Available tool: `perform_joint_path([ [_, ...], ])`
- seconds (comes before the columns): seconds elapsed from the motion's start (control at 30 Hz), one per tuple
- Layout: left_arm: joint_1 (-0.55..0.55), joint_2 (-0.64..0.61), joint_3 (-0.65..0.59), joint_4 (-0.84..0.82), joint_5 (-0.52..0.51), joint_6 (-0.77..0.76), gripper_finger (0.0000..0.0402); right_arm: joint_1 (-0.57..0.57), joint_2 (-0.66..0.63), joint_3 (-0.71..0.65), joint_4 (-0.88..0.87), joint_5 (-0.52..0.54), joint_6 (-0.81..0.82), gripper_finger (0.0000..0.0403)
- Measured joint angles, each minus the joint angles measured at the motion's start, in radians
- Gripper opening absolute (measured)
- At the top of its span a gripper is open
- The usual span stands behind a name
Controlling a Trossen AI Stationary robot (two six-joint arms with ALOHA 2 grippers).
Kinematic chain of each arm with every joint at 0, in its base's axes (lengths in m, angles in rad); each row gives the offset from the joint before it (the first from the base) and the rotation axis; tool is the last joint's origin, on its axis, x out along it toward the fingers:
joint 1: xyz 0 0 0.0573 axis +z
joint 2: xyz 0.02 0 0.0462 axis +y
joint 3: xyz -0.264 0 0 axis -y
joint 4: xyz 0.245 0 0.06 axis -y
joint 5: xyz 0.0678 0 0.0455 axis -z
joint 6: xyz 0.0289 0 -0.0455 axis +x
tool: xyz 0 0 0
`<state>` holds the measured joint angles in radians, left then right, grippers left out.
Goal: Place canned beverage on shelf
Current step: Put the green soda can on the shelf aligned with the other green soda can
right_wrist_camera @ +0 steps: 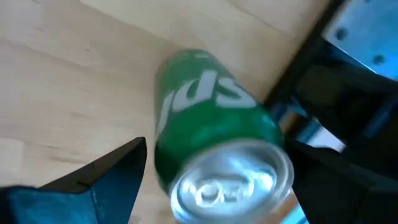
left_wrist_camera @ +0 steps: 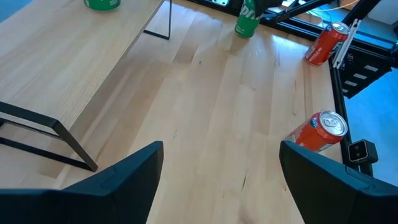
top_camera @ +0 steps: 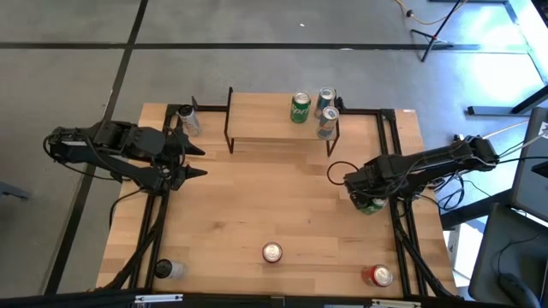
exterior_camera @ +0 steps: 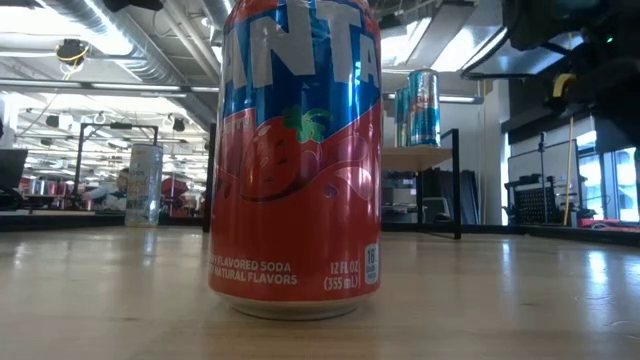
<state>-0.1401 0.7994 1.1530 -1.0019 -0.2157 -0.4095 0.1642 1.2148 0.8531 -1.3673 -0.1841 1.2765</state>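
A light wood table (top_camera: 257, 214) stands on a grey floor crossed by dark lines; the low view looks past it into a workshop with ceiling ducts.

At the table's left edge the left gripper (top_camera: 195, 161) hangs with its fingers apart and nothing between them, pointing inward toward the shelf (top_camera: 265, 128). A silver can (top_camera: 187, 120) stands near the far left corner, and another at the near left corner. The shelf runs along the far edge, and on its right half stand a green can (top_camera: 300, 108) and two blue-and-silver cans (top_camera: 325, 109).

At the middle of the near edge stands a red can (exterior_camera: 296, 160), reading "FANTA", "FLAVORED SODA", "NATURAL FLAVORS" and "12 FL OZ (355 mL)". Another red can (top_camera: 378, 275) stands at the near right corner.

By the right edge the right gripper (right_wrist_camera: 214, 171) sits with its fingers spread to either side of a green Sprite can (right_wrist_camera: 214, 149), whose lettering shows only in part. Whether the pads already press it I cannot tell. The can stands upright, directly beneath this gripper, so the right arm is clearly the nearer; from there the shelf lies toward the far edge.
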Motion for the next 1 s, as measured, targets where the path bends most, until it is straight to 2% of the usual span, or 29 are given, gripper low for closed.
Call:
perform_joint_path([
  [0.17, 0.000, 0.000, 0.000, 0.000, 0.000, 0.000, 0.0308, 0.000, 0.000, -0.039, 0.073, -0.009, -0.014, 0.0343],
  [0.33, 0.000, 0.000, 0.000, 0.000, -0.001, 0.000, 0.0308, 0.000, -0.001, -0.038, 0.114, -0.022, -0.049, 0.0272],
  [0.57, 0.000, 0.000, 0.000, 0.000, 0.000, 0.000, 0.0308, 0.000, 0.001, 0.033, 0.204, 0.033, -0.139, 0.0272],
  [0.73, 0.000, 0.000, 0.000, 0.000, 0.000, 0.000, 0.0309, 0.000, 0.031, 0.111, 0.388, 0.090, -0.262, 0.0272],
  [0.87, 0.000, 0.000, 0.000, 0.003, 0.000, 0.000, 0.0309, -0.001, 0.111, 0.202, 0.493, 0.131, -0.379, 0.0272],
  [1.0, 0.000, 0.000, 0.000, 0.008, 0.000, 0.000, 0.0309, -0.001, 0.243, 0.344, 0.472, 0.169, -0.514, 0.0272],
])
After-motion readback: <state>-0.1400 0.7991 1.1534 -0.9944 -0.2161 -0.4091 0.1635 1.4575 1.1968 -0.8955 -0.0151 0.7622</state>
